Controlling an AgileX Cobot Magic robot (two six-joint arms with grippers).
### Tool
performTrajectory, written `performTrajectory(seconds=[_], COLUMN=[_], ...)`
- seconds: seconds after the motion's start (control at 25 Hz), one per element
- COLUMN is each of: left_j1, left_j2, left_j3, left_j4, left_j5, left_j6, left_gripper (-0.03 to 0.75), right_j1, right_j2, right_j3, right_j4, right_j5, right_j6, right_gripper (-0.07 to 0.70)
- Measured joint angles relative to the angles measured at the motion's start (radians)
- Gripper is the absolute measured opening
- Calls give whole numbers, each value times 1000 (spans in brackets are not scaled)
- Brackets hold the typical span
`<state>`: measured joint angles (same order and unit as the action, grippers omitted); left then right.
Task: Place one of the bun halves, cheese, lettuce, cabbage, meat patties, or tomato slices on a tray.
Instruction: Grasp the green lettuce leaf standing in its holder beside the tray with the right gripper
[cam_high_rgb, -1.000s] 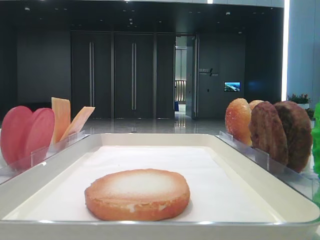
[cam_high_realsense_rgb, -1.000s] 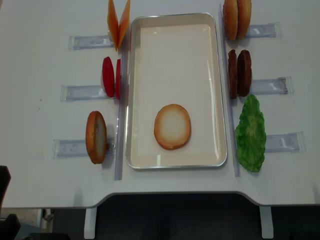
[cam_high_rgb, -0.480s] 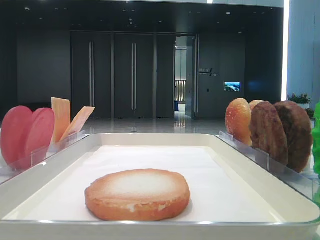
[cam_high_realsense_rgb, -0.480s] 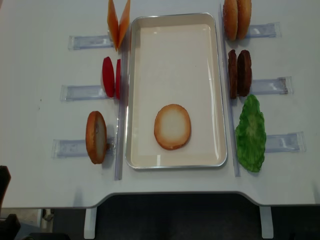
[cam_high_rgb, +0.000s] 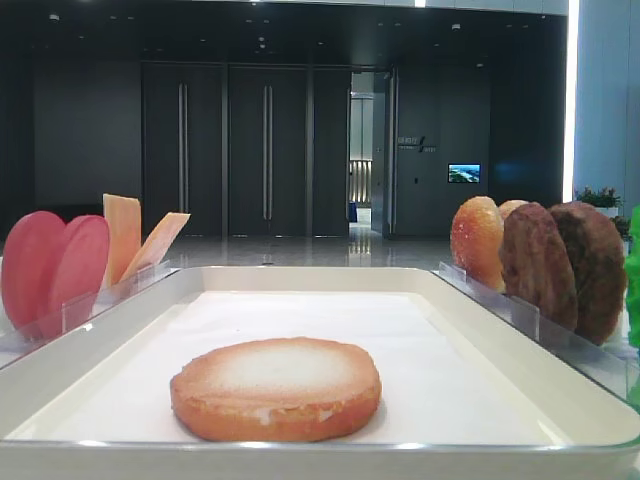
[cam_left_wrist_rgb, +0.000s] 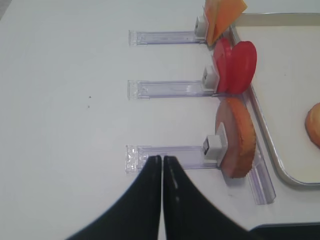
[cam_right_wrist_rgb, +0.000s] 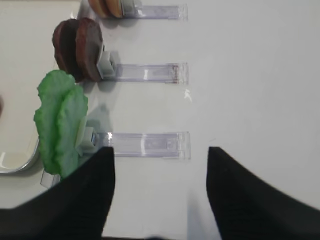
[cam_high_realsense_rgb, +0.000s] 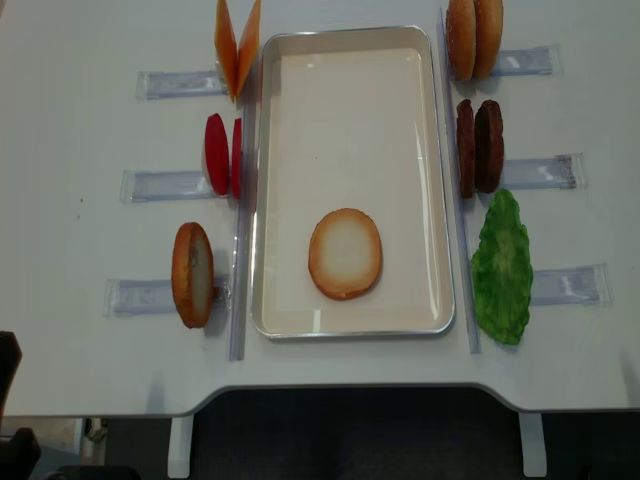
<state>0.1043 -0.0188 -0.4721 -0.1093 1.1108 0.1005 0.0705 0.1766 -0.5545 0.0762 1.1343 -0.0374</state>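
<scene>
The white tray (cam_high_realsense_rgb: 350, 60) lies in the middle of the worktop (cam_high_realsense_rgb: 80, 130) and serves as the landmark. One bun half (cam_high_realsense_rgb: 345, 253) lies flat on its liner, pale face up, toward the near end. Left of the tray stand two cheese slices (cam_high_realsense_rgb: 236, 45), two tomato slices (cam_high_realsense_rgb: 222, 155) and one more bun half (cam_high_realsense_rgb: 192, 275) on edge. Right of it stand two bun halves (cam_high_realsense_rgb: 474, 38), two meat patties (cam_high_realsense_rgb: 479, 146) and the lettuce (cam_high_realsense_rgb: 502, 267), which the right wrist view shows as two leaves, each set in a clear holder (cam_high_realsense_rgb: 570, 285).

The overhead view shows only dark parts of the left arm, at its lower left edge. The wrist views show the grippers: the left gripper (cam_left_wrist_rgb: 162, 165) has its dark fingers (cam_left_wrist_rgb: 150, 175) pressed together on nothing, over the holder left of the tray; the right gripper (cam_right_wrist_rgb: 160, 165) has its fingers (cam_right_wrist_rgb: 97, 175) spread apart and empty, over the holder beside the lettuce. The low view alone shows dark doors (cam_high_rgb: 265, 150) behind the tray.
</scene>
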Motion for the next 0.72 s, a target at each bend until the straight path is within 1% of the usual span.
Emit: performTrajectory(seconds=[0.16, 0.44, 0.64, 0.72], left_j1=[0, 0, 0, 0], left_j2=[0, 0, 0, 0], left_j3=[0, 0, 0, 0], left_j4=[0, -1, -1, -1], left_j5=[0, 0, 0, 0], left_j6=[0, 0, 0, 0], left_gripper=[0, 0, 0, 0], right_j1=[0, 0, 0, 0], right_j2=[179, 495, 692, 741], right_j3=[-52, -186, -316, -362], right_j4=[6, 92, 122, 123], right_j5=[4, 79, 85, 84], right_j6=[37, 43, 28, 18], right_gripper=[399, 399, 399, 399])
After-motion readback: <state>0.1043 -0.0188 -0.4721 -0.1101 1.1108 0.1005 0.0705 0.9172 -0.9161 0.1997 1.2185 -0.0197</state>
